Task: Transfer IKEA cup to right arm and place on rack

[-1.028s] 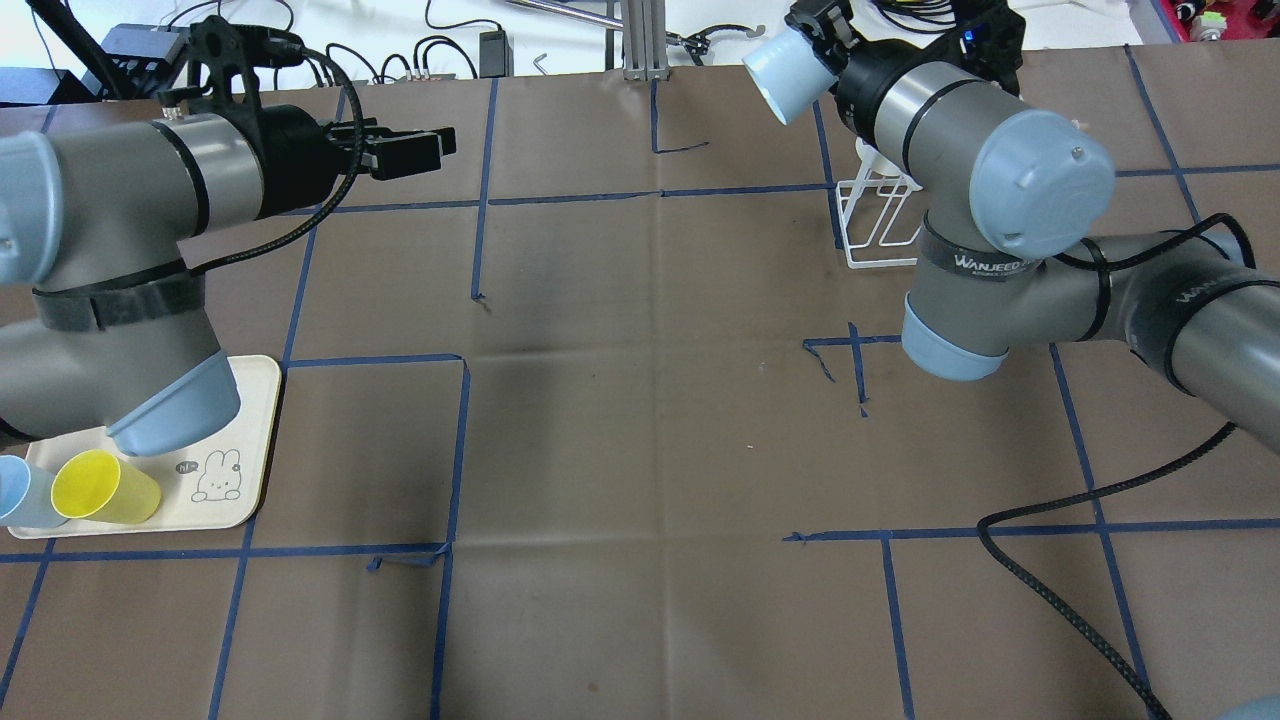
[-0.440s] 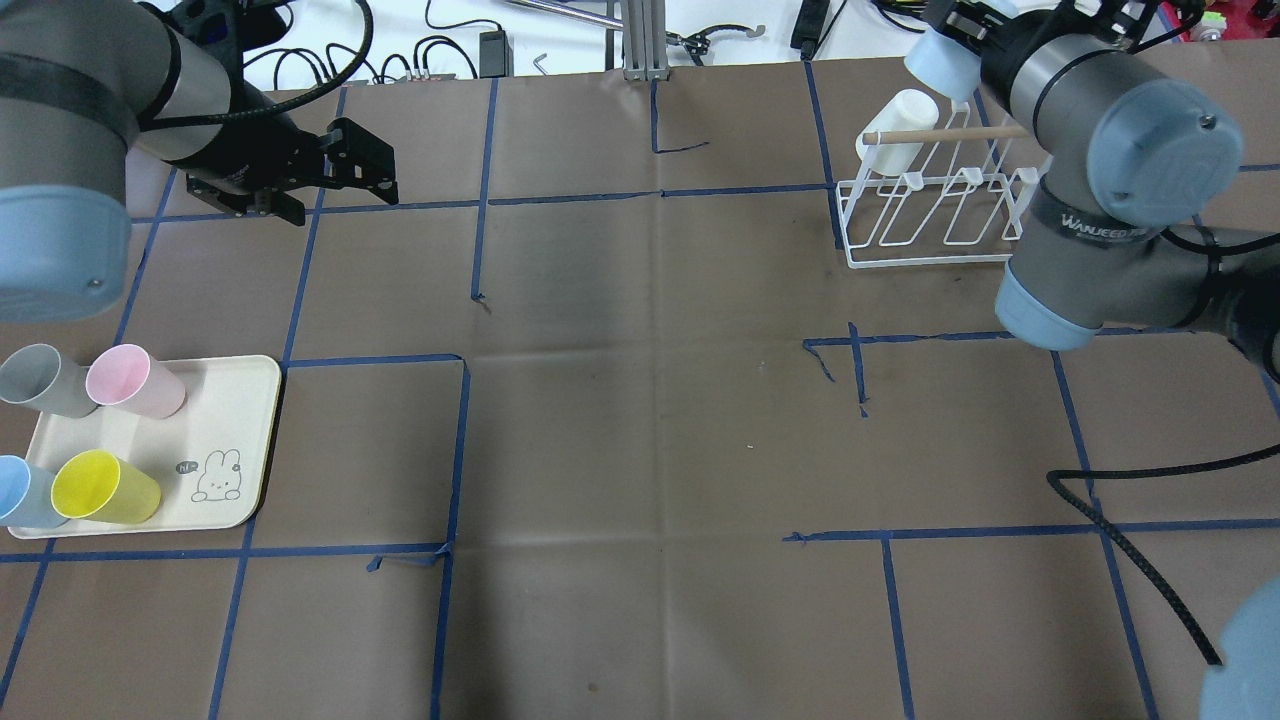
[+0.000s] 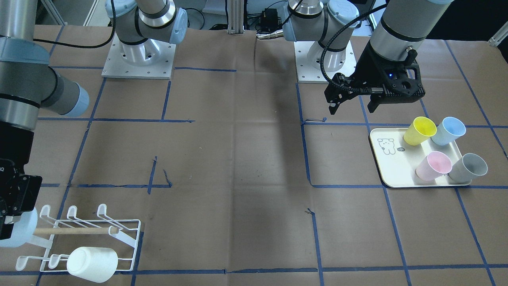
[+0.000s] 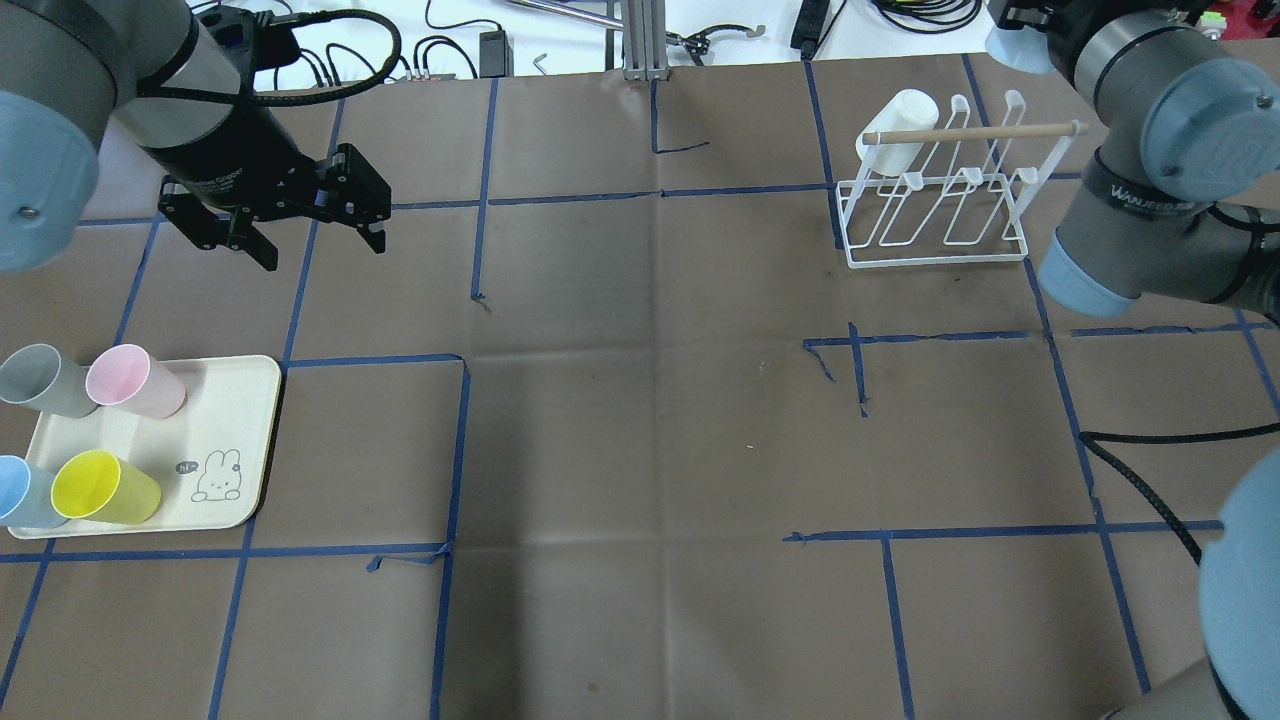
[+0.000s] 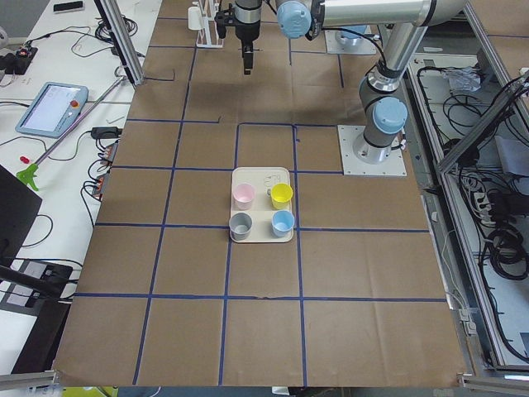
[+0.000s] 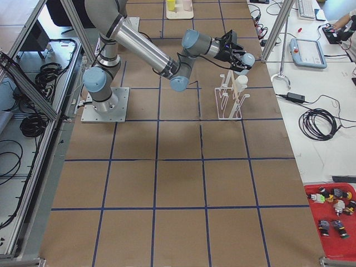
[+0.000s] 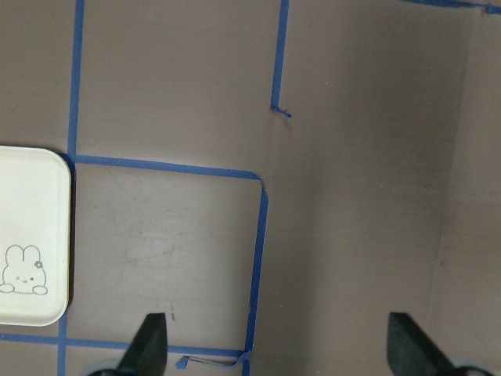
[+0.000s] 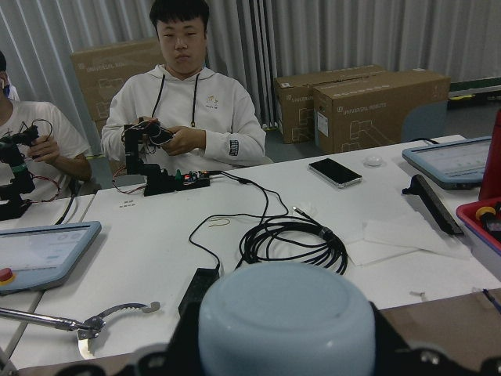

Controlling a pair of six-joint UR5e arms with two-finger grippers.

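Observation:
My right gripper is shut on a pale-blue cup, holding it on its side in the air just past the far right end of the white wire rack. The cup shows at the top right of the overhead view and fills the bottom of the right wrist view. The rack's wooden dowel is level, and a white cup hangs on a prong at its left end. My left gripper is open and empty, pointing down over bare table.
A cream tray at the left front holds yellow, pink, grey and blue cups. Cables and a metal post lie beyond the far edge. Two people sit behind the table in the right wrist view.
My right arm has carried the blue cup rightward along the far edge, past the rack. My left arm has swung back to the left and turned its open gripper downward.

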